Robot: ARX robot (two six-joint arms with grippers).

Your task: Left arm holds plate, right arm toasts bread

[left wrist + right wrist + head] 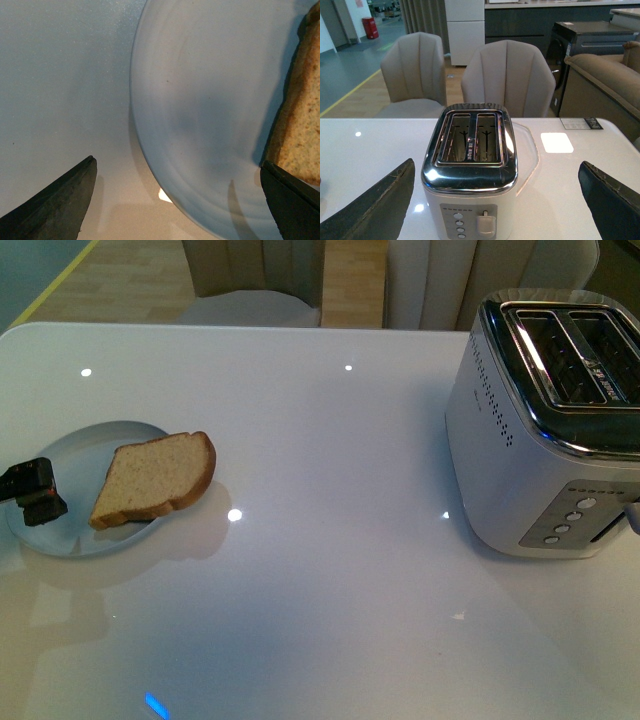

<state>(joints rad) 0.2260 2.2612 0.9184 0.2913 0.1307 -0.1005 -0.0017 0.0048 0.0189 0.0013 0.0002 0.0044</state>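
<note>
The pale blue-grey plate (pixel 62 532) lies at the table's left edge with the slice of brown bread (pixel 155 480) on it, rounded end overhanging the rim toward the right. My left gripper (pixel 32 492) is open at the plate's left rim. In the left wrist view its jaws (pixel 177 162) stand wide apart just above the plate (pixel 200 100), with the bread (pixel 302 135) beside one finger (pixel 292 205). My right gripper (pixel 497 162) is open and empty, facing the toaster (pixel 470 165) from the front; it is out of the front view.
The silver two-slot toaster (pixel 550 430) stands at the table's right side, slots empty, lever and buttons facing me. Two beige chairs (pixel 507 80) stand behind the white table (pixel 330 540). A sofa (pixel 605 80) is further right.
</note>
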